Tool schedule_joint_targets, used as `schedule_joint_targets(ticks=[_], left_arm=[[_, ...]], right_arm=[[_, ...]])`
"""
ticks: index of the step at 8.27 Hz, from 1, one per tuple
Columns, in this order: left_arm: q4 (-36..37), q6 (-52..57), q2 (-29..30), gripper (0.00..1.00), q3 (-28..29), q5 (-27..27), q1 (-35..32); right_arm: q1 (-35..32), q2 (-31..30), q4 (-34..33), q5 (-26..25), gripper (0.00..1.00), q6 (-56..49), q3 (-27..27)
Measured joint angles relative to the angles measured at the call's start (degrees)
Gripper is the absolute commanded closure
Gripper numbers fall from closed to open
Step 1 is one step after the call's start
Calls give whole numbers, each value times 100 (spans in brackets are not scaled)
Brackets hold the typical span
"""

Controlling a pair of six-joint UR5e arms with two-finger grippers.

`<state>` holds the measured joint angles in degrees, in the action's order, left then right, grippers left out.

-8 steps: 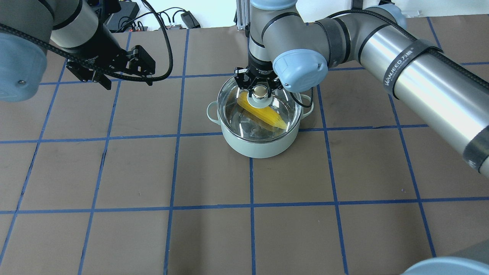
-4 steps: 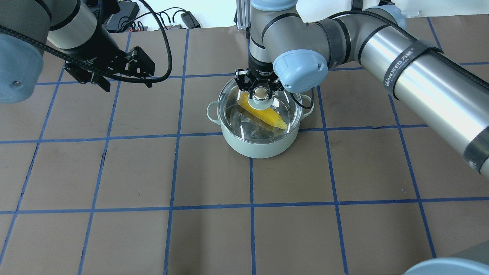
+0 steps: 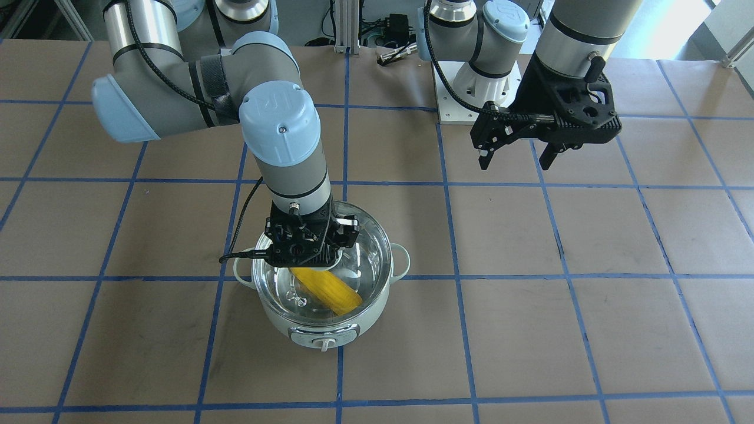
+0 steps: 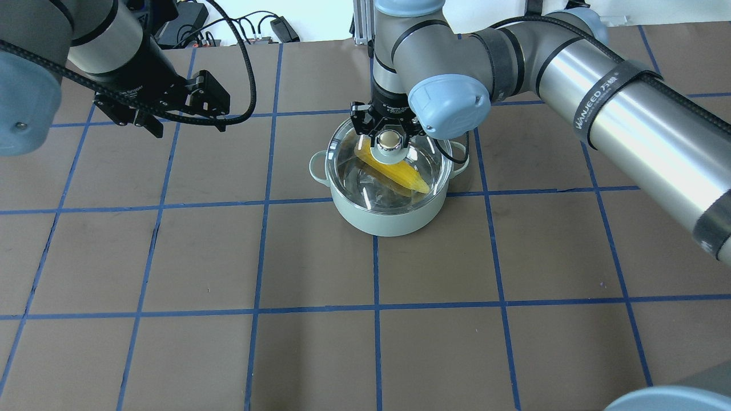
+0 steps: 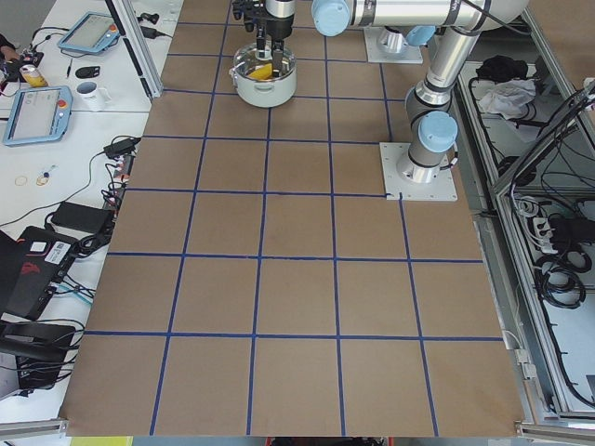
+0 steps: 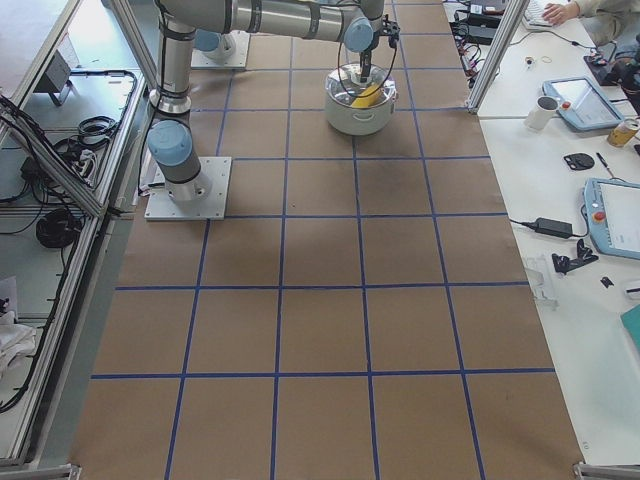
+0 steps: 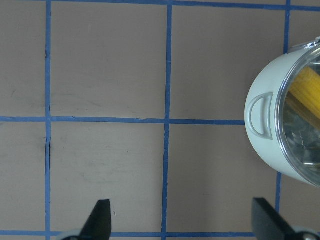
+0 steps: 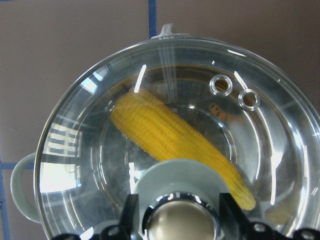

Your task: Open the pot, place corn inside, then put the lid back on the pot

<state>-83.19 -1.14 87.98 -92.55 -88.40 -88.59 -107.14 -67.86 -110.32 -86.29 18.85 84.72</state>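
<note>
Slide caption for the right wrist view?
Yellow corn cob inside the mint-green steel-lined pot, seen through its seated clear glass lid; right gripper straddles the lid's knob.

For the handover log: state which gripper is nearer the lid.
Right. The right gripper sits directly over the lid, straddling its knob atop the pot. The left gripper hangs open above the table, well off to the pot's side.

The surface [image 4: 320, 354] has a brown covering, and blue tape lines [image 4: 376, 308] divide it into squares. Beyond its far edge lie black cables [image 4: 251, 25]. In the exterior left view, a white bench [image 5: 56, 167] beside the surface carries a blue-framed tablet [image 5: 35, 113], a second tablet [image 5: 90, 32], a white mug [image 5: 90, 92] and a black power brick [image 5: 70, 216]. A small yellowish thing [image 5: 33, 74], perhaps a can, stands near the tablets.
</note>
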Motion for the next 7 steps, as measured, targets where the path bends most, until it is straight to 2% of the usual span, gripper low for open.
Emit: schedule_joint_targets(ticks=[5, 7], left_arm=[[-289, 0, 73, 0, -1, -2, 6], [-263, -4, 222, 0, -6, -4, 8]], right_arm=[[172, -181, 72, 20, 0, -235, -144], [584, -630, 562, 108, 0, -893, -178]])
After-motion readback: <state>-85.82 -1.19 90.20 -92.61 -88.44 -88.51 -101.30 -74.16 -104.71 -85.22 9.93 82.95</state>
